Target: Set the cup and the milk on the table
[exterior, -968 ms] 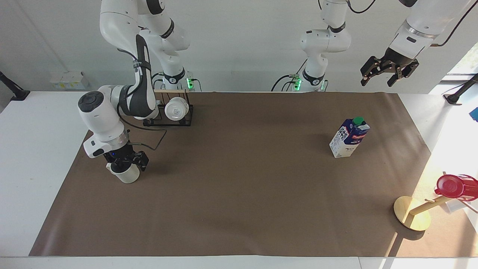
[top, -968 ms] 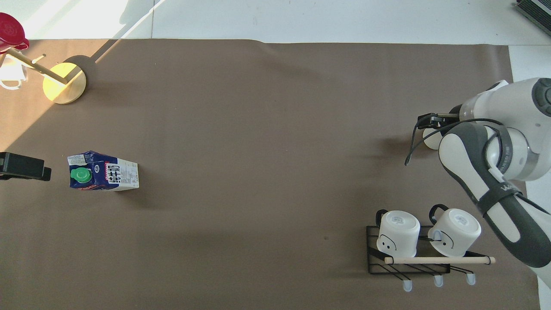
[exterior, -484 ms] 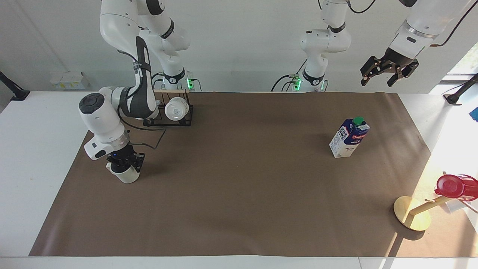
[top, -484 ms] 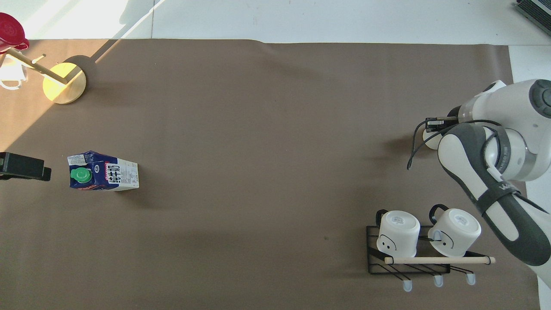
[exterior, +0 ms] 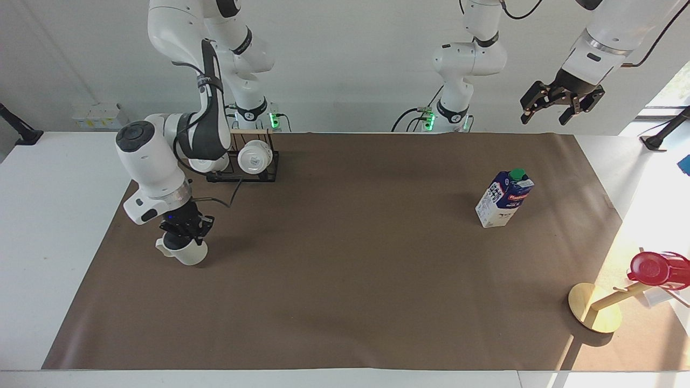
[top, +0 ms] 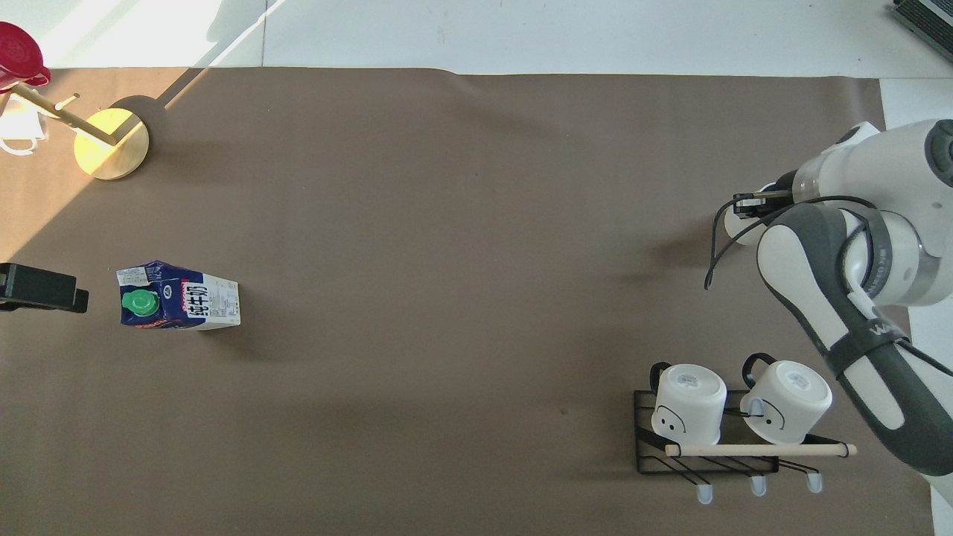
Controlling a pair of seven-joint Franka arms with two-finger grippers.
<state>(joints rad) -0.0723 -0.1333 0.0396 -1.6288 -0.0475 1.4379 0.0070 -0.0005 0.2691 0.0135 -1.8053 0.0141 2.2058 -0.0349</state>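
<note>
The cream-white cup [exterior: 187, 253] is held upright just above the mat's right-arm end, its handle toward the table's end. My right gripper [exterior: 185, 233] is on top of it and shut on its rim. In the overhead view the right arm hides most of the cup [top: 744, 225], and the gripper [top: 753, 202] shows as a dark tip. The milk [exterior: 503, 198] stands upright on the brown mat of the table [exterior: 48, 215], toward the left arm's end, and also shows in the overhead view [top: 177, 296]. My left gripper [exterior: 560, 105] [top: 37, 289] is open and empty, high over the mat's edge beside the milk.
A black wire rack [top: 703, 439] holds two glossy white mugs [top: 689, 402] near the right arm's base. A wooden stand with a round yellow base [exterior: 593, 307] carries a shiny red cup [exterior: 652, 268] at the left arm's end, farther from the robots than the milk.
The right arm has lifted and turned its wrist over the cup. The cup has shifted slightly and its handle now shows. The left arm and the milk have not moved.
</note>
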